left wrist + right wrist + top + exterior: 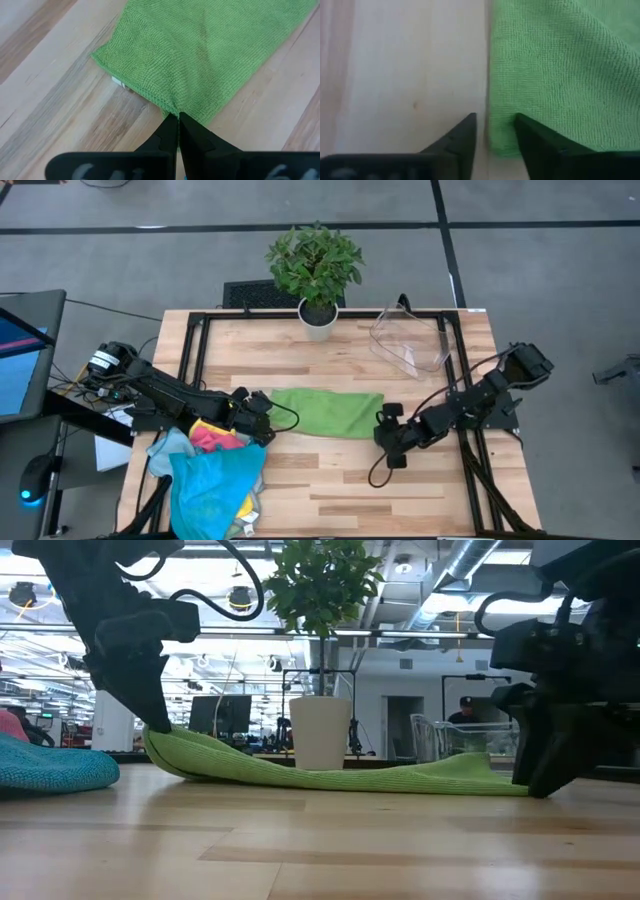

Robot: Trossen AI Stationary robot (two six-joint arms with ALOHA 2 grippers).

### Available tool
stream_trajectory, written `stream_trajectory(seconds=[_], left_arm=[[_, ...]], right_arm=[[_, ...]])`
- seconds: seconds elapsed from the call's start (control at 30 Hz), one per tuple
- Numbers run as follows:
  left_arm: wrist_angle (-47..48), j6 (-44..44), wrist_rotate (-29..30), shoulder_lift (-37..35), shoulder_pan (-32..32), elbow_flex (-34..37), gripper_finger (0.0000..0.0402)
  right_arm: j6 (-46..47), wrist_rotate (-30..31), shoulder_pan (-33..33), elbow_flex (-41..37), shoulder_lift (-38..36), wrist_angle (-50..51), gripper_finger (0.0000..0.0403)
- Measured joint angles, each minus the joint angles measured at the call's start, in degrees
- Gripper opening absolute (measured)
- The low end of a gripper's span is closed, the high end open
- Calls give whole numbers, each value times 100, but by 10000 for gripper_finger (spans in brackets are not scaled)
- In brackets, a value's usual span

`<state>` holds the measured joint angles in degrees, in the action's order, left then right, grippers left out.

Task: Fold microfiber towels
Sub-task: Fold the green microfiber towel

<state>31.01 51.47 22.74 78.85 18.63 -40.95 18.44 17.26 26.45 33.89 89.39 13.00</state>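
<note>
The left gripper [178, 118] had its fingers pinched tight on the edge of the green towel [327, 411], right at a corner of the cloth's left end. Seen from table height, that gripper [152, 718] held the corner lifted a little off the wood while the rest of the towel [330, 772] sagged down and lay flat.

The right gripper [495, 122] stood at the towel's other end with its fingers apart, one finger [461, 137] on bare wood and the other [535, 137] over the cloth, so the towel's edge [560, 75] ran into the gap between them. It had not closed on anything that I could see. From above, this gripper [384, 425] sat just at the right end of the green strip.

The towel itself lay as a long band across the middle of the table [350, 480], stretched between the two grippers, with a small white tag peeking from under its edge near the left gripper.

Beside the left arm, at the table's front left corner, was a heap of other towels [215, 475], blue on top with pink and yellow showing. At the back edge stood a potted plant [316, 275], and to its right a clear bin [410, 340] lay tipped on the table.
</note>
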Motion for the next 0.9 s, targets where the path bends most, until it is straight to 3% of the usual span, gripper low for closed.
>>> stream_trajectory(seconds=[0.13,0.33,0.47,0.63,0.77,0.9], left_arm=[[8,-27,2,0,0,0,0],[8,-25,4,0,-1,0,0],[-54,8,-119,0,-4,0,0],[-504,30,-826,-24,-2,-177,0],[-548,-174,-899,-26,-2,-825,0],[-454,-1083,-649,-31,-92,-1606,0]], right_arm=[[106,4,3,-4,13,21,74],[213,51,3,-9,17,98,13],[411,-50,-5,146,-52,463,8],[380,-239,-162,644,-509,1616,6],[201,-445,-399,916,-1158,2307,6],[-68,-824,-821,1193,-1864,2891,6]])
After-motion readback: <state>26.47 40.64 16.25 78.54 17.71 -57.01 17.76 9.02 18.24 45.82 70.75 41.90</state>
